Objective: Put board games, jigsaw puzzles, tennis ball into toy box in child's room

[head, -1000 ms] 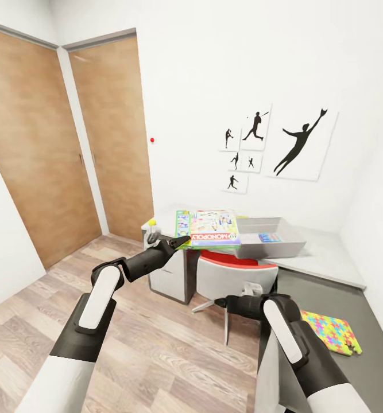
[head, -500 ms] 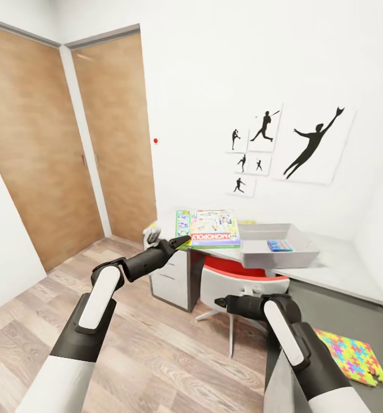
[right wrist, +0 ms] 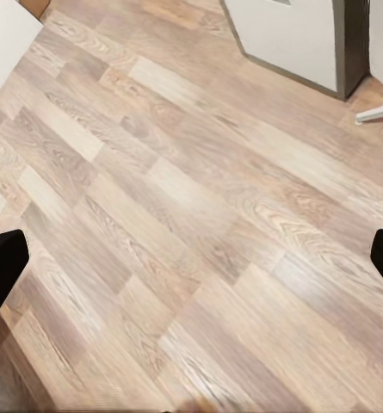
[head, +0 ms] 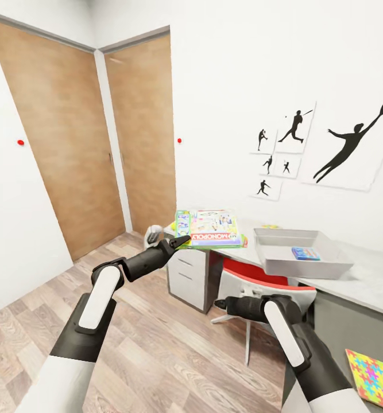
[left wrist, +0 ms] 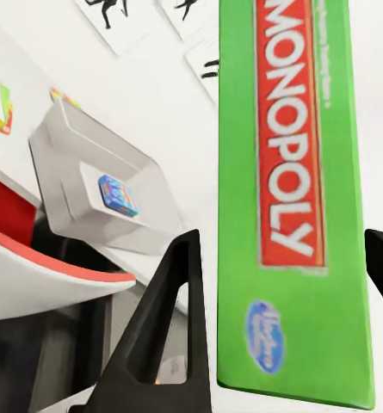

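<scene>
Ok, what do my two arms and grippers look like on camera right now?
Both arms match: white upper segments, glossy black joints, and a black forearm with a white oval panel. The left gripper and right gripper are black, each with two tapered, pointed fingers. No cables or markings show.

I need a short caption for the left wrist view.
Left hand holding a green Monopoly box near the grey toy box.
</scene>
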